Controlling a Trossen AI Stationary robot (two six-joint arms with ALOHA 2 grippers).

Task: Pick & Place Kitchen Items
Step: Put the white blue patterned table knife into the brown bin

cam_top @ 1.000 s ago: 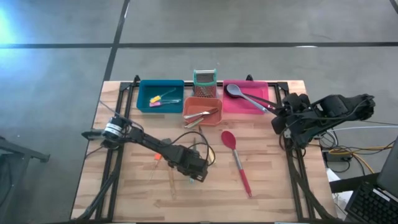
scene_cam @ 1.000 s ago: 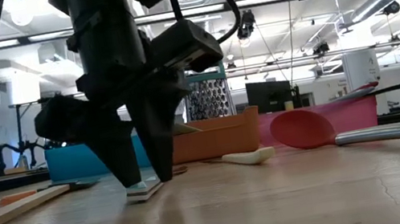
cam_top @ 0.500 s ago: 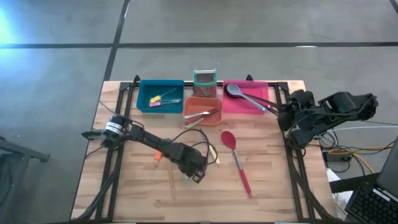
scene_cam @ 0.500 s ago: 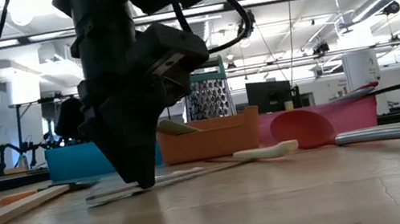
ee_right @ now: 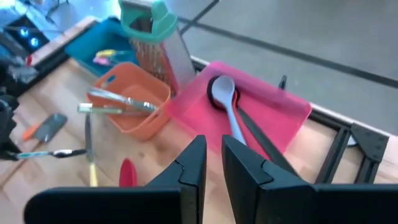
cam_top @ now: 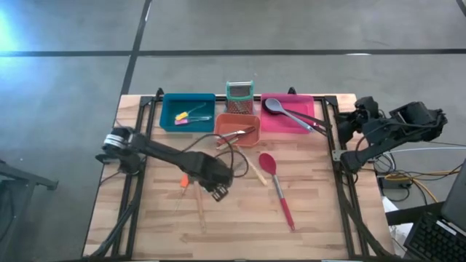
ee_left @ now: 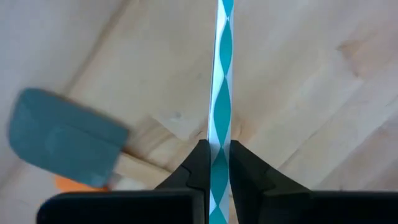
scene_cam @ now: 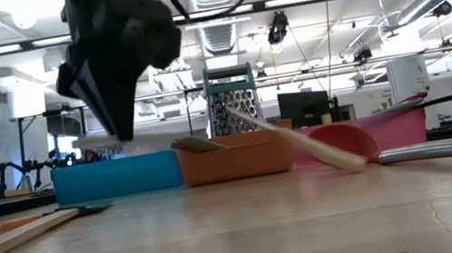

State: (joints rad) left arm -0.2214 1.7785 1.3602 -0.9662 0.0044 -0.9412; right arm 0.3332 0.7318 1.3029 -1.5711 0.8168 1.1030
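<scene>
1. I am lifting a teal-and-white striped straw-like stick (ee_left: 219,93) clear of the table (cam_top: 313,218). A second ago it was lying flat on the wood under the left gripper (cam_top: 218,191). Now the low view shows the gripper well above the tabletop.
2. That means the pick is looking done, by my judgement, and the carry to a bin is what remains. The blue bin (cam_top: 171,124), orange bin (cam_top: 218,127) and pink bin (cam_top: 306,102) are standing in a row along the table's far side.
3. The left gripper's fingers (ee_left: 198,162) are pinching the stick between them, closed down from the wider spread of a second ago. The stick is running straight out ahead of the tips, and nothing else is touching them.
4. A cream-handled utensil (cam_top: 256,175) is lying just beside the gripper. It is sitting at a different angle than half a second ago. In the low view, it is slanting with its thin end raised, and I cannot tell what is propping it.
5. A grey-blue spatula (ee_left: 62,137) is resting on the wood below the held stick. A red spoon (cam_top: 277,182) is lying further toward the table's right side.
6. The right gripper (cam_top: 344,131) is pulling back to the table's right edge, near the pink bin. Its fingers (ee_right: 196,162) are drawn nearly together with nothing in the narrow gap.
</scene>
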